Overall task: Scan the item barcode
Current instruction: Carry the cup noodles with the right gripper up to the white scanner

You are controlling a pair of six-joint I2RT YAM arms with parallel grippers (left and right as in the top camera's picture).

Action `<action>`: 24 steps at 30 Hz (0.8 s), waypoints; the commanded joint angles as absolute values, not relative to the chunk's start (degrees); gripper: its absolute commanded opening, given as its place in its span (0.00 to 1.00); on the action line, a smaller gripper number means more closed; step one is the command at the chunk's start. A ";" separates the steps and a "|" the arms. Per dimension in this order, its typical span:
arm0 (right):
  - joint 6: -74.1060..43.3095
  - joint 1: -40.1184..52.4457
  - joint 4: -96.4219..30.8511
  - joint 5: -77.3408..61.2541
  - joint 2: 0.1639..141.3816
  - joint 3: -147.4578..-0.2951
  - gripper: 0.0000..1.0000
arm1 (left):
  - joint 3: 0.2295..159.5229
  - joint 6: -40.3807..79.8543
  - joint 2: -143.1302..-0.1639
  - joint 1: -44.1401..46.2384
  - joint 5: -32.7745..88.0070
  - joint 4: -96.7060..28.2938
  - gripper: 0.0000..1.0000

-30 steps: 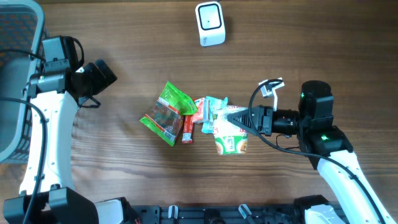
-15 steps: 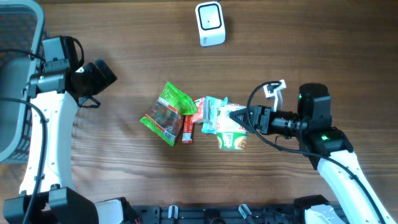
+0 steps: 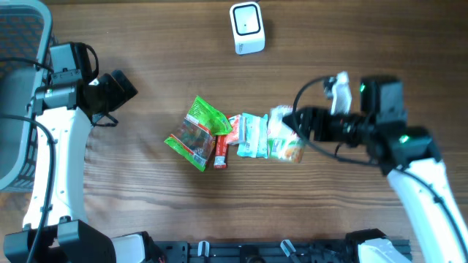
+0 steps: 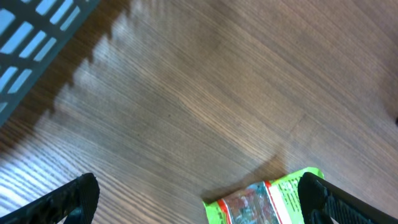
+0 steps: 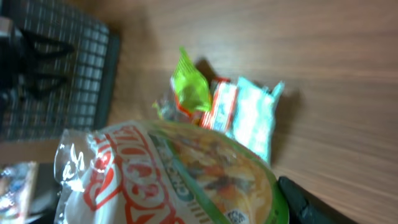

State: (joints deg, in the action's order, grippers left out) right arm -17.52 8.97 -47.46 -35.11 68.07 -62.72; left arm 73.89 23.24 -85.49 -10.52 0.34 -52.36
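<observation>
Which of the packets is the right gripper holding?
The packet with red lettering and a green edge, in the right gripper; the green packet, red packet and pale blue packet lie on the table.

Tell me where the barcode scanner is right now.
Overhead view: the white scanner sits at the top centre of the table, alone, well above the pile of snack packets in the middle.
</observation>
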 commanded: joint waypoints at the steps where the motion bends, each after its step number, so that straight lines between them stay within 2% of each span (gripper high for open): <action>1: -11.88 9.15 -56.47 -26.83 76.34 -80.93 0.65 | 74.26 22.76 -85.19 -10.76 0.58 -52.34 1.00; 4: -10.22 9.15 -64.84 -21.96 85.60 -98.48 0.63 | 74.26 22.76 -85.19 -10.79 0.58 -52.34 1.00; 6: -8.78 9.15 -64.64 -20.36 90.08 -105.84 0.63 | 74.26 22.76 -85.19 -10.79 0.58 -52.34 1.00; 10: -5.72 9.54 -55.96 -12.29 94.52 -106.91 0.63 | 74.26 22.76 -85.19 -10.76 0.58 -52.34 1.00; 12: -2.74 13.08 -49.84 -2.90 98.02 -106.80 0.62 | 74.26 22.76 -85.19 -10.76 0.58 -52.34 1.00; 16: 9.26 26.33 -32.58 28.16 110.72 -106.80 0.62 | 74.26 22.76 -85.19 -10.76 0.58 -52.34 1.00; 18: 16.45 29.28 -24.14 36.56 116.03 -106.80 0.62 | 74.26 22.76 -85.19 -10.79 0.58 -52.34 1.00; 21: 35.14 32.86 -5.65 48.14 126.17 -106.80 0.62 | 74.26 22.76 -85.19 -10.76 0.58 -52.34 1.00; 24: 52.34 33.78 13.93 53.89 133.86 -106.80 0.61 | 74.26 22.76 -85.19 -10.76 0.58 -52.34 1.00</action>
